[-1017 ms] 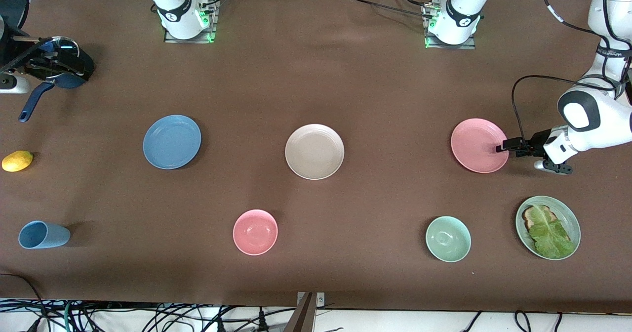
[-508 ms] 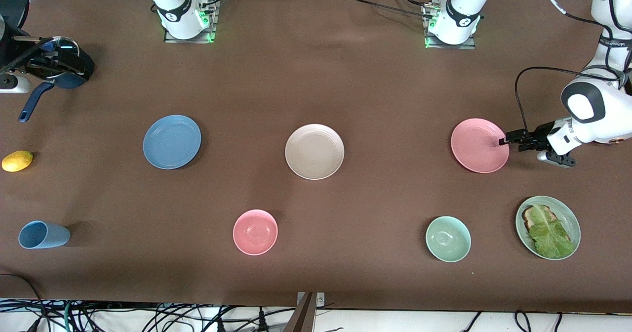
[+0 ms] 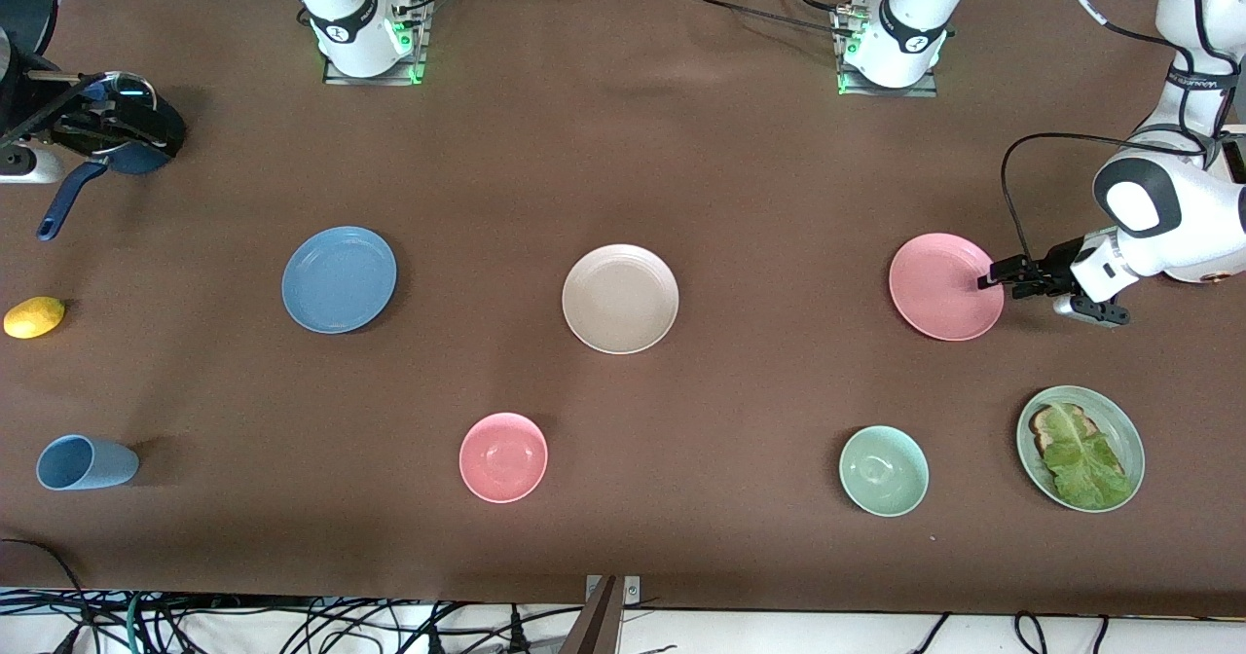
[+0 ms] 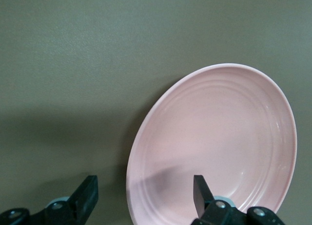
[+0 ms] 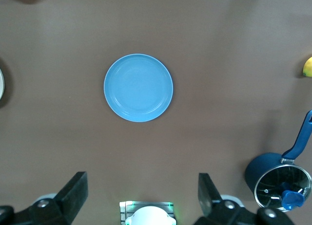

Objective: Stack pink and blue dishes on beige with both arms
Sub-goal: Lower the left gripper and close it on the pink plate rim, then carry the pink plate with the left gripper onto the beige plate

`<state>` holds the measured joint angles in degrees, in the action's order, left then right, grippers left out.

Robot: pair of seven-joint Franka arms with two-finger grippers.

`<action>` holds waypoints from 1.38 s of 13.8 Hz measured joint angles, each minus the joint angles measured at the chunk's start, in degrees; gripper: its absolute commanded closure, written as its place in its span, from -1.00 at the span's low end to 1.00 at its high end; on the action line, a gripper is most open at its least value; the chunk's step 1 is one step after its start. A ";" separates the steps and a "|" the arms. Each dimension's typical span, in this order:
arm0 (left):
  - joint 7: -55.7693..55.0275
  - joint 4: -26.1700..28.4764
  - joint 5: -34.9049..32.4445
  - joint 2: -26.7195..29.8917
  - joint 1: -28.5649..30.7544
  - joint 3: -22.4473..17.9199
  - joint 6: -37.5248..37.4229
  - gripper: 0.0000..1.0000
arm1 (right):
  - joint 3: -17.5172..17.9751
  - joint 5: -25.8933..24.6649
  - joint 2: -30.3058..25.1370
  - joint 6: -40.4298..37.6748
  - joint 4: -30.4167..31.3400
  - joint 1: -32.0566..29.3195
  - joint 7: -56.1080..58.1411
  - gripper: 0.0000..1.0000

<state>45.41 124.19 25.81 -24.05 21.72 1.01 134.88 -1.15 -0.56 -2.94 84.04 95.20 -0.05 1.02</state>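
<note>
The pale pink plate [image 3: 946,286] lies on the table toward the left arm's end. My left gripper [image 3: 986,277] is low at the plate's rim and open. In the left wrist view the left gripper [image 4: 145,196] straddles the pink plate's [image 4: 219,137] edge, one finger over the dish and the other over bare cloth. The beige plate [image 3: 620,298] sits mid-table, and the blue plate [image 3: 339,278] lies toward the right arm's end. My right gripper [image 5: 141,196] is open and empty, high above the table, with the blue plate [image 5: 138,87] far below. It is at the left edge of the front view.
Nearer the camera stand a pink bowl [image 3: 503,456], a pale green bowl [image 3: 884,470], a green plate with toast and lettuce [image 3: 1081,448] and a blue cup [image 3: 86,462]. At the right arm's end are a lemon [image 3: 34,316] and a lidded blue saucepan [image 3: 127,138].
My left gripper shifted along the pink plate's rim, away from the camera, and then edged in over it. The plates and the right arm have not moved.
</note>
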 measured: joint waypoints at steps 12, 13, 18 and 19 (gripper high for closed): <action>0.03 0.03 0.76 -1.23 0.21 -0.23 0.89 1.00 | -0.01 0.00 0.00 -0.90 0.00 0.00 -0.02 -1.00; 0.03 0.01 0.77 -1.23 0.28 -0.24 0.89 1.00 | -0.01 0.00 0.00 -0.90 0.00 0.00 -0.02 -1.00; 0.05 -0.05 2.07 -1.12 0.44 -0.25 0.79 1.00 | -0.29 0.00 0.09 -0.90 0.00 -0.04 -0.02 -1.00; 0.05 -0.19 2.12 -1.06 0.44 -0.24 0.62 1.00 | -0.47 0.00 0.16 -0.90 0.00 -0.05 -0.02 -1.00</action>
<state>45.46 124.00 27.93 -25.11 22.17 0.77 135.50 -1.61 -0.56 -2.78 83.14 95.21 -0.10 1.00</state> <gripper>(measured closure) 0.943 0.000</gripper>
